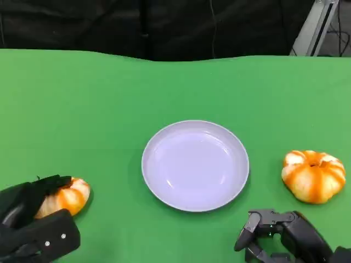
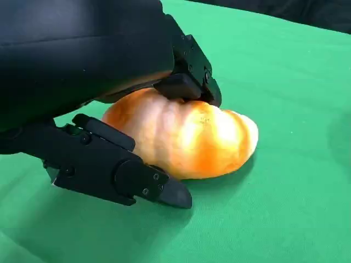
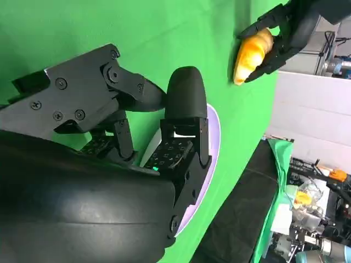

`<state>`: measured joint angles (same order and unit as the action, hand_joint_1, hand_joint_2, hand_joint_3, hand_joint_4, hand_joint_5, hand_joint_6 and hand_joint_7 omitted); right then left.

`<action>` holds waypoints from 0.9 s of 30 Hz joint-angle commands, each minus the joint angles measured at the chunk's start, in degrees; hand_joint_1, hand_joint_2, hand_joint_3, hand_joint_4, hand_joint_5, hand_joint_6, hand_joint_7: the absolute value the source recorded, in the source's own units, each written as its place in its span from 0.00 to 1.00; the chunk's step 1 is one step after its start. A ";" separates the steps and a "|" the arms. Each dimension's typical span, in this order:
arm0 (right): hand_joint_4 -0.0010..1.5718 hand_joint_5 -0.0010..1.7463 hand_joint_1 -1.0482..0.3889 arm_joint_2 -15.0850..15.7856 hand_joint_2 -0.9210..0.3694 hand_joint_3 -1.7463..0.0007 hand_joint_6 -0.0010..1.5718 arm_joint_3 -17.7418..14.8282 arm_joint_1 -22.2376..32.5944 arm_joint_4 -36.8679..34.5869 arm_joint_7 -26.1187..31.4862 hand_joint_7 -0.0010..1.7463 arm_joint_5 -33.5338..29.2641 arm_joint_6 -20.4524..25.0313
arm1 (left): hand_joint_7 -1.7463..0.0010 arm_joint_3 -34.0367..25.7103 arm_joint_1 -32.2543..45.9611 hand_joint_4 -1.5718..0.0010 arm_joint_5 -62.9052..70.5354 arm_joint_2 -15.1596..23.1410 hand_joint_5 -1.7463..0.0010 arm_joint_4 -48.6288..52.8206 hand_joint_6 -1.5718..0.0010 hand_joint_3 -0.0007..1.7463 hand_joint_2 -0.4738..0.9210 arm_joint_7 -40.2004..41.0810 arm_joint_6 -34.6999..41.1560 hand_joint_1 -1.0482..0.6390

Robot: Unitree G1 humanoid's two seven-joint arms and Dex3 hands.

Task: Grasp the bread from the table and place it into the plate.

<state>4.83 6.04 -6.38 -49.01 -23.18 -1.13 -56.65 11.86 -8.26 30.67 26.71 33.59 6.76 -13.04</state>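
Bread (image 2: 186,139), well left of plate (image 1: 194,164), is being clamped by left hand (image 1: 33,222); grip should be firmed before lifting. Right hand (image 1: 285,235) is idling w/ fingers apart.

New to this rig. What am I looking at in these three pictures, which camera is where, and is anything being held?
It is a humanoid robot at a table covered in green, with two black hands. The head view looks down from the robot; the other two cameras sit at its wrists. A white plate lies in the middle, with nothing in it. The left hand has its fingers closed around a bread that rests on the table. A second bread lies to the plate's right, untouched. The right hand hovers near it, holding nothing.
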 commanded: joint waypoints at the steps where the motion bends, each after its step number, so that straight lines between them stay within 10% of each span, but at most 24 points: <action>1: 0.53 0.79 0.64 0.74 0.18 0.53 0.54 -0.33 0.47 0.49 0.03 0.61 0.58 0.22 | 1.00 0.96 1.44 0.62 0.06 0.95 0.99 0.81 0.67 0.00 0.91 -2.12 1.40 0.46; 8: 0.53 0.79 0.64 0.68 0.18 0.54 0.54 -0.33 0.44 0.37 0.02 0.61 0.60 0.09 | 1.00 0.69 1.64 0.62 0.61 0.10 1.00 0.82 0.67 0.00 0.91 1.46 1.38 0.46; 10: 0.54 0.80 0.64 0.61 0.19 0.53 0.54 -0.33 0.39 0.19 0.01 0.62 0.62 -0.10 | 0.79 0.29 1.86 0.60 1.42 -1.03 0.46 1.01 0.46 0.00 0.91 6.10 1.22 0.52; 12: 0.54 0.81 0.63 0.62 0.19 0.52 0.54 -0.30 0.44 0.28 0.07 0.62 0.53 -0.03 | 0.73 -0.02 1.96 0.63 1.34 -1.73 0.31 1.07 0.44 0.00 0.92 8.87 0.80 0.53; 13: 0.53 0.81 0.63 0.63 0.19 0.52 0.54 -0.28 0.48 0.38 0.06 0.62 0.53 0.02 | 0.30 -0.25 2.02 0.65 1.21 -2.11 0.13 1.12 0.60 0.00 0.93 10.51 0.24 0.54; 15: 0.53 0.81 0.63 0.62 0.19 0.52 0.54 -0.24 0.53 0.51 -0.09 0.62 0.63 0.04 | 0.06 -0.25 2.02 0.62 1.64 -2.46 0.03 1.52 0.69 0.00 0.95 13.78 -1.00 0.55; 27: 0.53 0.81 0.63 0.47 0.19 0.52 0.54 -0.24 0.39 -0.01 0.03 0.62 0.53 -0.22 | 0.00 0.49 1.22 0.60 2.62 -3.12 0.00 4.95 0.71 0.00 0.94 20.64 -6.02 0.55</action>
<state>4.80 6.06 -6.30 -48.95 -23.19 -1.12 -56.63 12.17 -7.42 33.18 23.32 37.86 26.40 -18.17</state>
